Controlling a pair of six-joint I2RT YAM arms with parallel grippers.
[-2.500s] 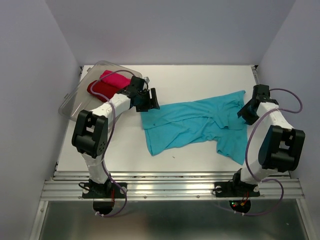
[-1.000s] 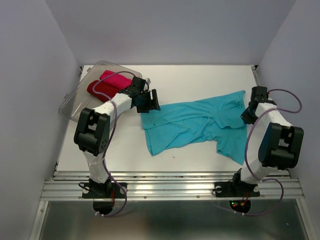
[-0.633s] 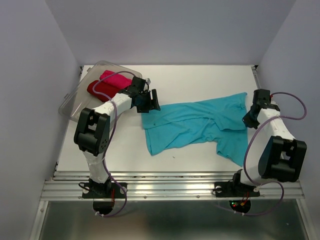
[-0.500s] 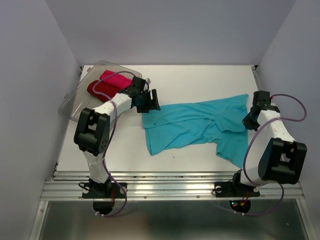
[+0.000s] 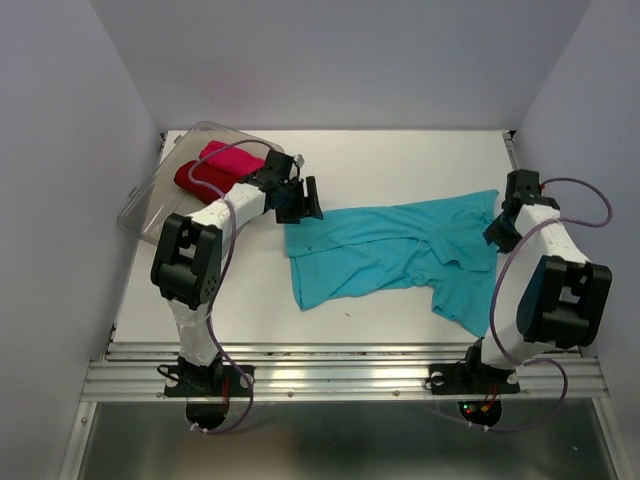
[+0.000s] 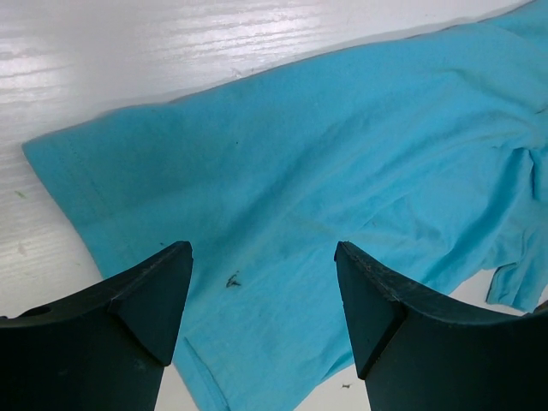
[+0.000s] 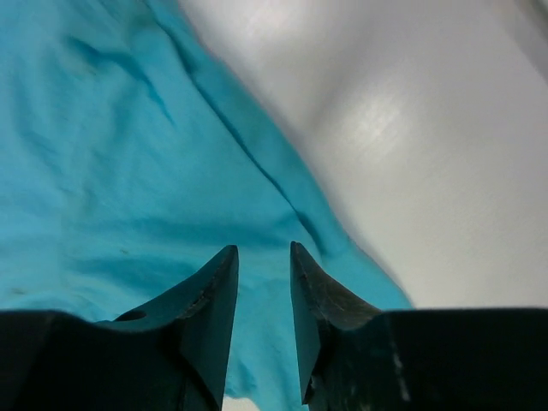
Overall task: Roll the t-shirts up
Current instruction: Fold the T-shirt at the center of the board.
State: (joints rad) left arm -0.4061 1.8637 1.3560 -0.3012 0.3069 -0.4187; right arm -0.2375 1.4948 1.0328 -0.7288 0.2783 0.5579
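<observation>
**Blue shirt flat on the table, an arm at each end**

The blue shirt (image 5: 390,255) lies spread and wrinkled across the middle of the white table (image 5: 400,160), one short sleeve trailing toward the near right. The left gripper (image 6: 261,257) hovers over the shirt's far left corner with its fingers spread wide. Nothing sits between them, and the cloth lies flat below with a small dark speck on it.

On the other side, the right gripper (image 7: 263,253) is low over the shirt's far right edge, where a hem runs diagonally beside bare table. Only a narrow slit shows between its fingers. They do not pinch the cloth.

At the far left corner a clear tub (image 5: 150,200) holds the red shirt (image 5: 200,180) and the pink shirt (image 5: 232,157), rolled up and touching side by side.
</observation>
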